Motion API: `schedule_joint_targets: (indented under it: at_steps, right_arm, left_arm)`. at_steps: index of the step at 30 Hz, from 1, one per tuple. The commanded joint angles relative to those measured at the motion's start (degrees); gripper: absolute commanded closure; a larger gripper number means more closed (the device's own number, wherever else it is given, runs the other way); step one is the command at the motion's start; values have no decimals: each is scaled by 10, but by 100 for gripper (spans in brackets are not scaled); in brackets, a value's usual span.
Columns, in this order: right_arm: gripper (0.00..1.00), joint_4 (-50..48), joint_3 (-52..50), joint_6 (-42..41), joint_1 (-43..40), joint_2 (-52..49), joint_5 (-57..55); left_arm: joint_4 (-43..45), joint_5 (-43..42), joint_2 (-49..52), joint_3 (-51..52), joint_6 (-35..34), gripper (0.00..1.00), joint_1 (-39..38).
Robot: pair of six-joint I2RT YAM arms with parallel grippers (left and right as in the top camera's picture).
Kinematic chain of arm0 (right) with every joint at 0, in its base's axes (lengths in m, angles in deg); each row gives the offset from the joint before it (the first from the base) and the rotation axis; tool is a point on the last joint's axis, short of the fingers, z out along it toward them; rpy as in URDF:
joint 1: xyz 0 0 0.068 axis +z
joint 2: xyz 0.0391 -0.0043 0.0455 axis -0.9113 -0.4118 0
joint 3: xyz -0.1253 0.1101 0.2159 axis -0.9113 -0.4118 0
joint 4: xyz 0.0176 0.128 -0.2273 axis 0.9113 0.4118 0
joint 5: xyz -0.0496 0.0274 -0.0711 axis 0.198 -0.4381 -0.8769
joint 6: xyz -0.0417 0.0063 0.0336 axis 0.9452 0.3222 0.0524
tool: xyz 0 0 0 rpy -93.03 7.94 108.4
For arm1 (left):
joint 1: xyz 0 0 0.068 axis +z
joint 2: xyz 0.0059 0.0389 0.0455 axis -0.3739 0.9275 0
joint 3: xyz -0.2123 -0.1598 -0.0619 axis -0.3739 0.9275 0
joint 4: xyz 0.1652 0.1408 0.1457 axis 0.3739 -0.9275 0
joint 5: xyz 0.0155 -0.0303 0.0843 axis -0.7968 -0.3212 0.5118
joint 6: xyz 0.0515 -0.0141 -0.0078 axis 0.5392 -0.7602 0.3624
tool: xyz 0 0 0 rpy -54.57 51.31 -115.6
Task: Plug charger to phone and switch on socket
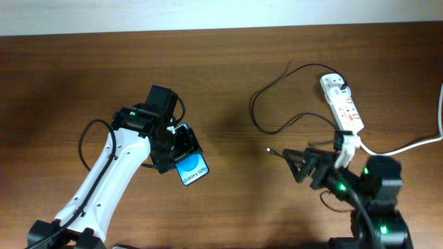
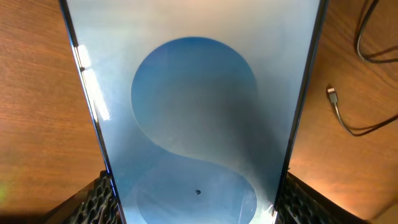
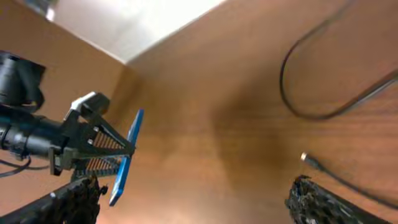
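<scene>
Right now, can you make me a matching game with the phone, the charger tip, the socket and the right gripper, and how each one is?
Things:
1 phone
2 charger tip
3 socket
4 right gripper

States:
A white with red marks
B open, holding nothing
C lying loose on the table
D clamped in the left gripper

Pairs: 1-D, 2-C, 3-A, 4-B

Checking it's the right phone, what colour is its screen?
Phone: light blue with a darker blue blob, best in left wrist view.
</scene>
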Motion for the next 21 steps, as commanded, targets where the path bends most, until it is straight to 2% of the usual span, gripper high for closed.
schedule_joint_targets:
  at_steps: [1,3,6,7,8,11,13,15,17,19,21]
  right_arm:
    - [2,-5,37,-2,0,-116,104]
    - [2,-6,37,-2,0,-198,124]
    - [1,-47,37,33,22,-342,128]
    - [3,-85,37,35,49,-373,128]
    - [9,-120,37,35,85,-391,127]
    - [13,-187,37,-12,149,-394,101]
    - [15,-250,37,-49,192,-394,38]
    - [16,-322,37,-101,237,-394,-28]
    - [17,-425,37,-121,290,-394,-76]
    - [22,-449,37,-122,342,-394,-173]
    - [26,-465,37,-122,370,-394,-215]
  left_arm:
    - [8,-28,-14,-11,-7,84,2]
    - [10,-29,-14,-11,-10,84,2]
    - [14,-35,-14,-11,-67,84,2]
    - [26,-35,-14,-11,-91,83,2]
    - [46,-39,-14,-11,-126,83,2]
    - [90,-39,-14,-11,-209,83,2]
    - [131,-32,-14,-11,-308,82,2]
    - [146,-30,-14,-11,-359,81,2]
    - [148,-28,-14,-11,-391,81,2]
    - [155,-30,-14,-10,-396,81,2]
    - [164,-37,-14,-11,-397,80,2]
